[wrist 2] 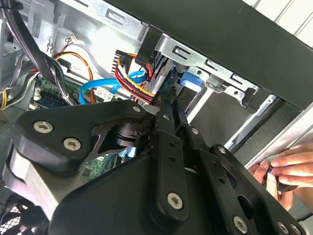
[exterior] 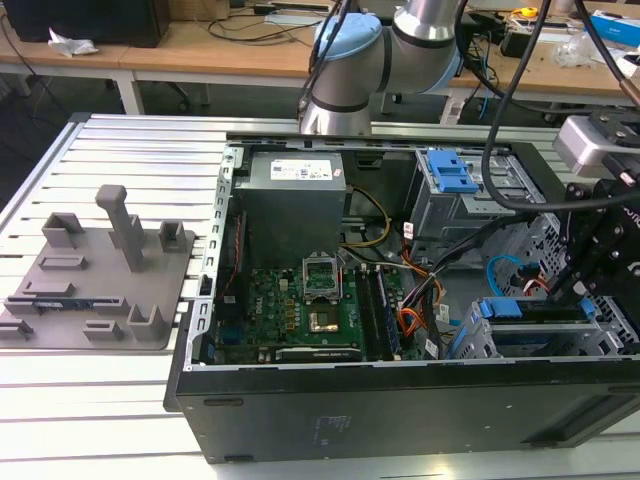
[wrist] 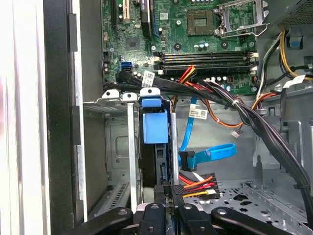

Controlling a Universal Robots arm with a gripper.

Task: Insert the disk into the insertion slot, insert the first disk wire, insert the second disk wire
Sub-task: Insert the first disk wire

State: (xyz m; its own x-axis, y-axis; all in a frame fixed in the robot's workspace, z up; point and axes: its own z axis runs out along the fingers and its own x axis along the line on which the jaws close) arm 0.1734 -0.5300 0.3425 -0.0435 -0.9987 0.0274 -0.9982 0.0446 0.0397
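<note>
The disk [wrist: 154,129], in its bright blue caddy, sits inside the insertion slot [wrist: 115,147], a light grey metal cage; in the exterior view the disk [exterior: 530,312] lies at the case's front right. My gripper [wrist: 168,193] is shut on a black plug with red, yellow and black wires [wrist: 198,183], the first disk wire, held right at the disk's rear edge. The second disk wire [wrist: 212,152], a flat light-blue cable, loops beside it with its dark plug close to the disk. In the second wrist view the gripper [wrist 2: 168,105] points at the same wires [wrist 2: 132,78].
The open computer case [exterior: 400,410] lies on a slatted table, with the motherboard [exterior: 300,310] at its middle and thick black cable bundles [wrist: 244,112] crossing near the disk. A grey fixture [exterior: 100,270] stands at the exterior view's left. A person's hand [wrist 2: 288,169] is outside the case wall.
</note>
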